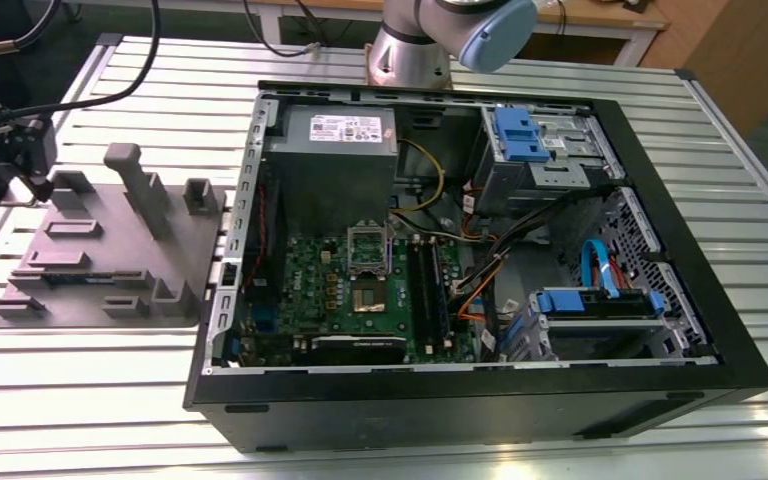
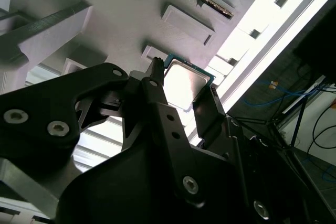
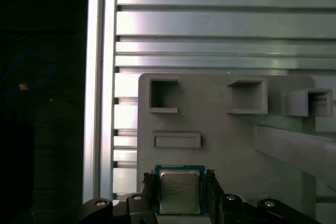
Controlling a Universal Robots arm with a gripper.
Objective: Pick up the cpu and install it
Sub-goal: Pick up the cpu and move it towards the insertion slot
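First wrist view shows the gripper slightly open, holding the cpu between its fingertips above the edge of the grey tray.

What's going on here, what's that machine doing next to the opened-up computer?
A robot arm is meant to fit a processor chip into the open computer case. Right now its pincer is over the grey parts tray beside the case, positioned around the cpu, a small silvery square. The chip is above the tray, not yet on the green motherboard. The pincer has clamped it.
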